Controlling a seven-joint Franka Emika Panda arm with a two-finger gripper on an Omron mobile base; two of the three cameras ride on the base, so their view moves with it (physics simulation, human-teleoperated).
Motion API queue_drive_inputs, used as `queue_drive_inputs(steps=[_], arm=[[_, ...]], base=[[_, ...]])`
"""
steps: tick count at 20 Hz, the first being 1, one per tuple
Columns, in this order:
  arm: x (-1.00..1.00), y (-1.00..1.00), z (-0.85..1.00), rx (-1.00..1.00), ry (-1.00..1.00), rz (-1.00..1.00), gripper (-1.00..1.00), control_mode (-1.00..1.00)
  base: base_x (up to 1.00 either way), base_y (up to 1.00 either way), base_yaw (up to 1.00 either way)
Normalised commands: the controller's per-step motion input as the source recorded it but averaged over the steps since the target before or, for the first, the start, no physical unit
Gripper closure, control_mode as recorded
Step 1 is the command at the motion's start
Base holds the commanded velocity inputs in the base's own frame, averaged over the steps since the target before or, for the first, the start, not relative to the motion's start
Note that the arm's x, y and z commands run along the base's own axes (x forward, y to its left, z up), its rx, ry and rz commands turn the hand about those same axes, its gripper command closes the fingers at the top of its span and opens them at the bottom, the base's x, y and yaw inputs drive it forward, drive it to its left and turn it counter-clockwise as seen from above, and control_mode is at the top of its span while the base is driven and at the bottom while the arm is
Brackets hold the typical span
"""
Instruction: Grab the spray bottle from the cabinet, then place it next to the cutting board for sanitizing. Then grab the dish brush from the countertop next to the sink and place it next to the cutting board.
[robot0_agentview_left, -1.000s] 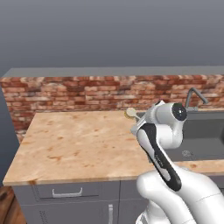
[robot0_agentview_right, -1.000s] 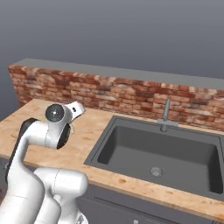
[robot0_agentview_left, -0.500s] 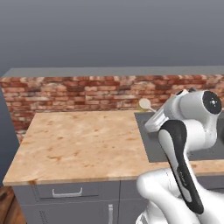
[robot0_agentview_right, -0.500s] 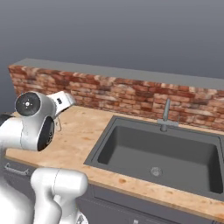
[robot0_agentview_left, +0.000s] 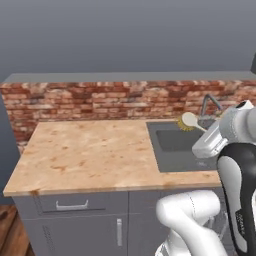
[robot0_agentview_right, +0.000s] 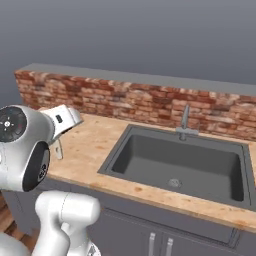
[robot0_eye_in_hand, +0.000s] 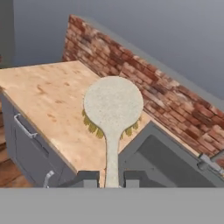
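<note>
Cream-white round head, yellowish bristles beneath, pale handle: dish brush (robot0_eye_in_hand: 113, 114) runs straight out from my gripper (robot0_eye_in_hand: 111, 180), jaws clamped on handle. I see hand raised above sink (robot0_agentview_right: 175, 165) edge, pointing along countertop (robot0_agentview_left: 95, 155).

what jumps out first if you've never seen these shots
The brush stands out first: in the hand view its round cream head with yellowish bristles hangs in the air above the counter, its handle shut in the claw. Next comes the dark sink sunk into the counter, with its slim faucet at the back. Behind it all runs a red brick wall.
</note>
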Motion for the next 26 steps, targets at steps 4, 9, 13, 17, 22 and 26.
queue_drive_inputs(steps=[4, 9, 13, 17, 22, 26], arm=[[0.0, 0.0, 0.0, 0.0, 0.0, 0.0, 1.0, 1.0], [0.0, 0.0, 0.0, 0.0, 0.0, 0.0, 1.0, 1.0], [0.0, 0.0, 0.0, 0.0, 0.0, 0.0, 1.0, 1.0], [0.0, 0.0, 0.0, 0.0, 0.0, 0.0, 1.0, 1.0], [0.0, 0.0, 0.0, 0.0, 0.0, 0.0, 1.0, 1.0], [0.0, 0.0, 0.0, 0.0, 0.0, 0.0, 1.0, 1.0]], base=[[-1.0, -0.49, -0.01], [-1.0, -0.82, -0.01], [-1.0, -1.0, 0.0], [-1.0, -1.0, 0.0], [-0.78, -1.0, -0.05], [-0.01, -1.0, -0.07]])
